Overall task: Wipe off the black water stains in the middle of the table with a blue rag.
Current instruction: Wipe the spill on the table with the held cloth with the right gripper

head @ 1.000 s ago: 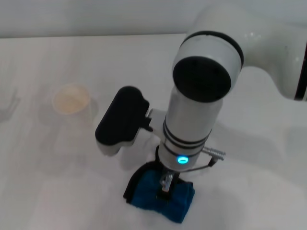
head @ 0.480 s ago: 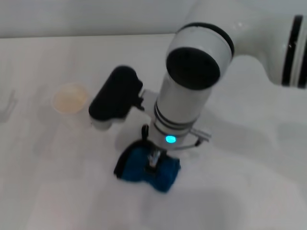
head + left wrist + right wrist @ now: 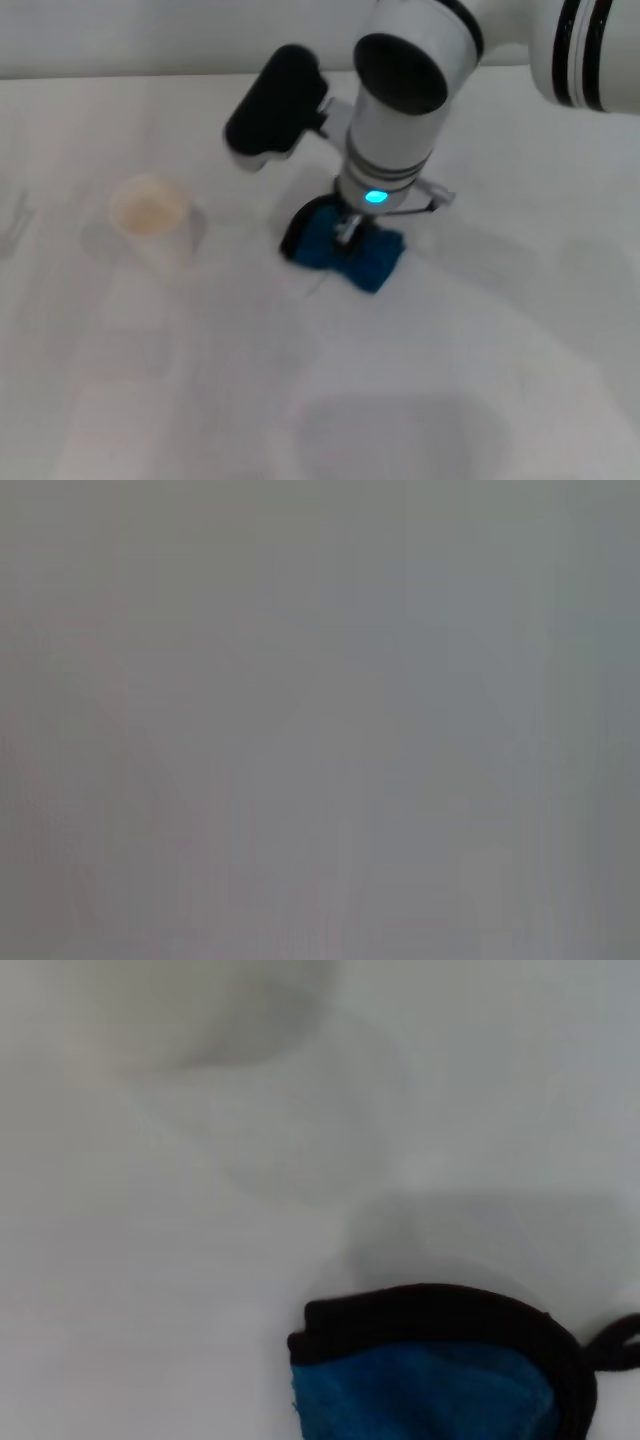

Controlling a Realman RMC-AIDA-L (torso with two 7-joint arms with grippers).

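The right gripper [image 3: 347, 232] is pointing straight down and pinching the bunched bright-blue fluffy rag with black edge trim [image 3: 345, 255], pressing it flat against the plain white smooth table [image 3: 450, 380] just above centre in the head view. A translucent plastic cup [image 3: 150, 215] is standing well apart at nine o'clock of the rag (upright). The left wrist view is showing only blank grey.

No text, label, brand, number or sign can be read on anything in these views.
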